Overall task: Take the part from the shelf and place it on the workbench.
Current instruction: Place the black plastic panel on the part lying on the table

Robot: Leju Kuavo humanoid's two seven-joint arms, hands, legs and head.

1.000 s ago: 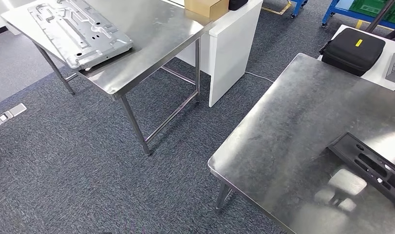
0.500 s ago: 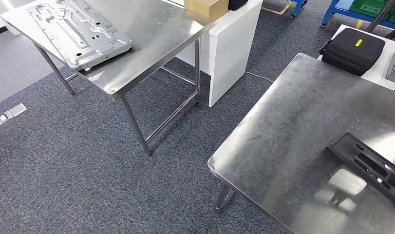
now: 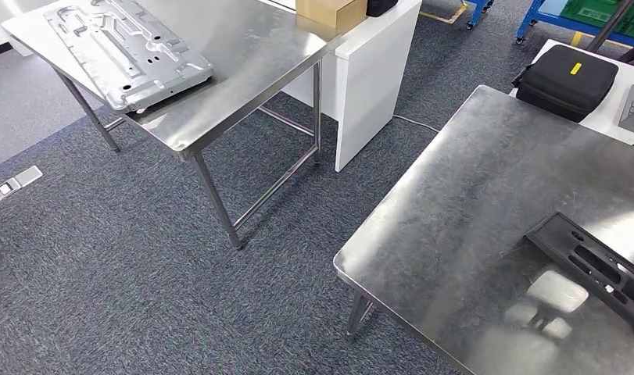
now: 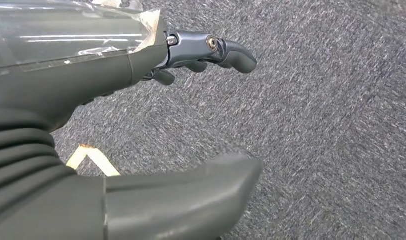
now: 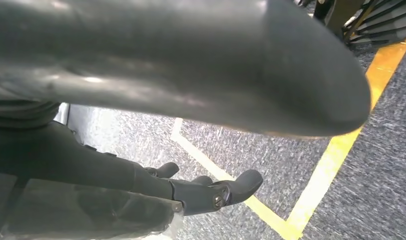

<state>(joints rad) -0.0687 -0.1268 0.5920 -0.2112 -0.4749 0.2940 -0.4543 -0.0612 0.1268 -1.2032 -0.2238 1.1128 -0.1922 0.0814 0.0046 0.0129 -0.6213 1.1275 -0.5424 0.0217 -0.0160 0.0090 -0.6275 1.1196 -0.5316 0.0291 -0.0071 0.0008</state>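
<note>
No readable writing anywhere that I can spot — the closest thing is a small yellow tag on the black zip case [image 3: 565, 81] sitting on the white table [image 3: 622, 100] at the far right, and it's too small to make out any text. The left hand [image 4: 155, 130] hangs over grey carpet [image 3: 141, 281] with nothing in it; the thick thumb and the darker fingers [image 4: 226, 52] are well apart, the fingers only gently bent. The right hand [image 5: 200, 130] is the same deal: fingers [image 5: 231, 190] loosely extended, thumb spread away from them, nothing held, with yellow floor tape [image 5: 336, 150] on the carpet beyond it. From the head view, a silver stamped metal plate [image 3: 126, 51] lies flat on the steel table [image 3: 243, 70] at the upper left, near that table's front corner and cut off at the top of the picture. A black plastic part [image 3: 591, 266] with slots and cut-outs lies on the nearer steel workbench [image 3: 470, 219] at the right, partly cut off by the edge — I can't tell which of the two is the task's part. A cardboard box [image 3: 331, 11] sits on a white cabinet [image 3: 368, 86] behind the steel table, clipped at the top. A small metal floor plate [image 3: 16, 182] is set in the carpet at the left.
</note>
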